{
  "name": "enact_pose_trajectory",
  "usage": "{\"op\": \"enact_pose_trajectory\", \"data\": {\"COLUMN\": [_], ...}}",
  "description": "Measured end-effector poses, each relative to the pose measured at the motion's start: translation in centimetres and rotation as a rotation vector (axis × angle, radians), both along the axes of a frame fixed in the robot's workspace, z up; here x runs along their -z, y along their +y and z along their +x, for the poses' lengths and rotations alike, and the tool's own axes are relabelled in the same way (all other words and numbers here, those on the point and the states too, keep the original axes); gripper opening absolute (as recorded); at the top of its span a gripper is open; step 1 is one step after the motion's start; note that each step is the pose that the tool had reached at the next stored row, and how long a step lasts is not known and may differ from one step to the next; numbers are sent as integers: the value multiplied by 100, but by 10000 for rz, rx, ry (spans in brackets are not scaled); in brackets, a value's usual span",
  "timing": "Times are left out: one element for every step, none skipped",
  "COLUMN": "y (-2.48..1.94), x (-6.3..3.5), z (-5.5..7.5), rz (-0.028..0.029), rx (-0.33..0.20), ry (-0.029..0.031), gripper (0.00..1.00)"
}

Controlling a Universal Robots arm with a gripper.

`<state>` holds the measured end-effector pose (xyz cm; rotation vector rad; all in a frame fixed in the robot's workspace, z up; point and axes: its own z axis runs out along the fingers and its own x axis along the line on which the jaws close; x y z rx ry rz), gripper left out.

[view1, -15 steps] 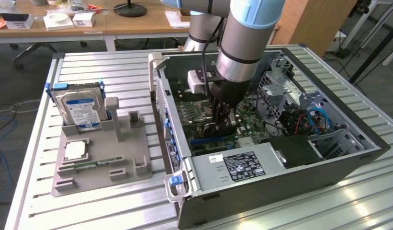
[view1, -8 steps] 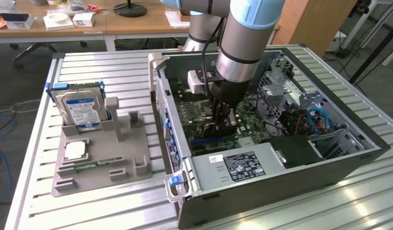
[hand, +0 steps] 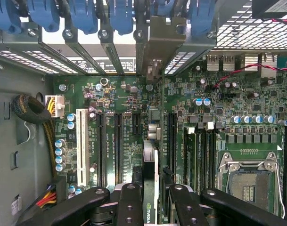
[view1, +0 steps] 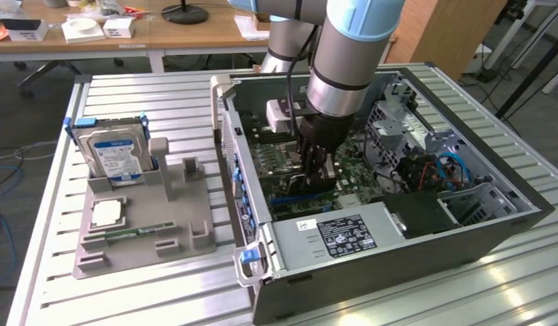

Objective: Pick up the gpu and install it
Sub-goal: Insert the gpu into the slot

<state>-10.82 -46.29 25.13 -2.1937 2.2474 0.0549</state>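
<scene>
The gpu (hand: 152,176) is showing edge-on in the wrist view: a thin dark card with a green logo near the fingers and a pale metal bracket (hand: 158,44) at its far end, close to a row of blue latches (hand: 119,14). The end effector (hand: 155,205) is gripping it, one black finger pressing on each face. The card is standing on edge over the green motherboard (hand: 214,117), in line with the black expansion slots (whether it is touching a slot I cannot tell). This view is also showing a bare processor socket (hand: 249,181).

The exterior view is giving the wider scene instead. The arm (view1: 351,54) is reaching down into an open computer case (view1: 506,217), which is lying on its side on a slatted metal worktop (view1: 143,95). On the exterior view's left, a grey holder (view1: 170,224) is carrying a silver hard drive (view1: 115,153) with a blue label and a small green memory stick (view1: 124,234), well apart from the case. Behind, a wooden desk (view1: 197,34) is bearing white boxes, and cables are trailing across the floor.
</scene>
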Motion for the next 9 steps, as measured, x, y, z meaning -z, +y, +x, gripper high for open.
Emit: {"op": "enact_pose_trajectory", "data": {"y": [0,0,0,0,0,0,0,0,3], "x": [-13,-24,-30,-32,-31,-31,-32,-33,-34], "z": [0,0,0,0,0,0,0,0,0], "rz": [6,6,7,10,13,13,12,10,9], "rx": [1,1,1,1,1,0,1,1,0], "ry": [-1,1,1,0,-1,0,0,1,2], "gripper": [27,27,27,27,27,27,27,27,27]}}
